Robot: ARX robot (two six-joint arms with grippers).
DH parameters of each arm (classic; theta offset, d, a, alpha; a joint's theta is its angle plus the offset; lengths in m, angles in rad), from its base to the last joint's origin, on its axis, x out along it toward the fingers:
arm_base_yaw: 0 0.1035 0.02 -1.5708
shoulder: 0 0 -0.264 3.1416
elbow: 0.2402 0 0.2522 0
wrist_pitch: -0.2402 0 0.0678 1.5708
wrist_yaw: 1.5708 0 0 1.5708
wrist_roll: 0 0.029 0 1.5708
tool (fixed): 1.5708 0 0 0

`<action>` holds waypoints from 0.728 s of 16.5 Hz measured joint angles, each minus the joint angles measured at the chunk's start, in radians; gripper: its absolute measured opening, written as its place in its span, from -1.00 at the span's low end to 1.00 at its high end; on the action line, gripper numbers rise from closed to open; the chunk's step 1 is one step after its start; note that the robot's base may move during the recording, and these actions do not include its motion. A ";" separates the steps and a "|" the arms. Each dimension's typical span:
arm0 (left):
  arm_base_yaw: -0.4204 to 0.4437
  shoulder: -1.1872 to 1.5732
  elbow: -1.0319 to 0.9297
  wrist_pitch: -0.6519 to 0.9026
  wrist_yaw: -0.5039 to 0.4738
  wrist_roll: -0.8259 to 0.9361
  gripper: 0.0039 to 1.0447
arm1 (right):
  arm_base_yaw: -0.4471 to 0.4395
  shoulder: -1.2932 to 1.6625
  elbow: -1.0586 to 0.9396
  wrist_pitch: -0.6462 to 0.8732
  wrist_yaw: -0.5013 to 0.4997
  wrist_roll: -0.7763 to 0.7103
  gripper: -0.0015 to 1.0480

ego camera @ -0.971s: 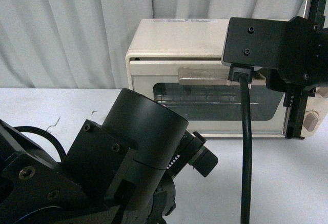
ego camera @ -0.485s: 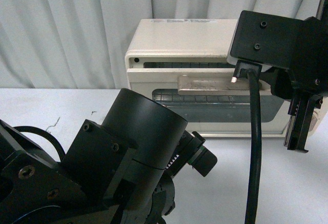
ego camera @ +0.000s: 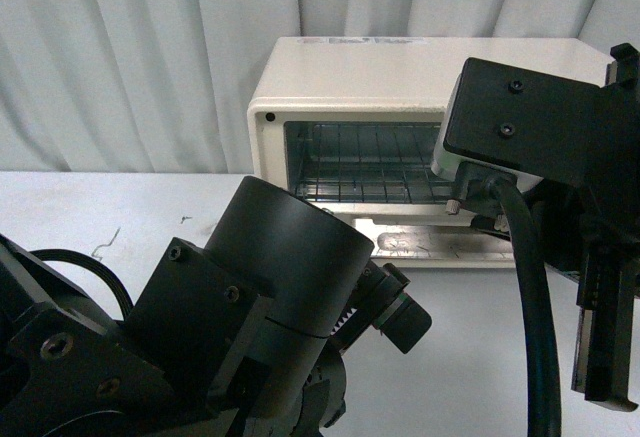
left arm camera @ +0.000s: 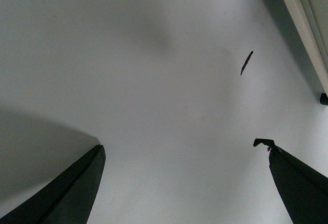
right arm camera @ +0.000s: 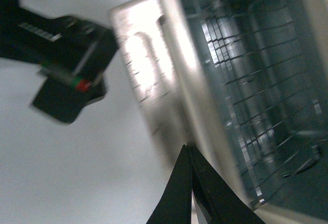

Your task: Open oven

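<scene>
Swung down, oven point(ego camera: 400, 69) door point(ego camera: 425, 245) lies flat near right tool point(right arm camera: 187, 150).

The right arm point(ego camera: 545, 132) hides the oven's point(ego camera: 340, 82) right end, and the left arm point(ego camera: 280, 257) covers the door's point(ego camera: 440, 245) near left corner. The right wrist view is smeared with blur. The left wrist view's edge cuts the oven to a strip.

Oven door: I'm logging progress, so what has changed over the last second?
The door swung down from nearly shut to lying open, baring the wire rack. The right gripper, jaws together, came down and nearer the camera with it. The oven itself and the left gripper, open above the table, stayed put.
</scene>
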 joint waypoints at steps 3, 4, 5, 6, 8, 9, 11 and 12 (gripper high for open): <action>0.001 -0.001 0.000 0.001 0.002 -0.004 0.87 | 0.006 -0.039 -0.002 -0.070 -0.010 0.012 -0.96; 0.001 -0.001 0.000 0.001 0.000 -0.004 0.87 | 0.010 -0.063 -0.001 -0.074 -0.012 0.015 -0.96; 0.001 -0.001 0.000 0.002 0.002 -0.004 0.87 | 0.016 -0.095 0.003 -0.079 -0.013 0.016 -0.96; 0.001 -0.001 0.000 0.002 0.002 -0.005 0.87 | 0.023 -0.120 0.011 -0.077 -0.015 0.018 -0.96; 0.001 -0.001 0.000 0.002 0.001 -0.004 0.87 | 0.025 -0.145 0.029 -0.066 -0.009 0.021 -0.79; 0.001 -0.001 0.000 0.002 0.001 -0.004 0.87 | 0.024 -0.150 0.034 -0.066 -0.008 0.023 -0.62; 0.001 -0.001 0.000 0.002 0.002 -0.005 0.87 | 0.024 -0.152 0.035 -0.067 -0.007 0.026 -0.24; 0.001 -0.001 0.000 0.002 0.002 -0.004 0.87 | 0.024 -0.152 0.035 -0.067 -0.007 0.026 -0.17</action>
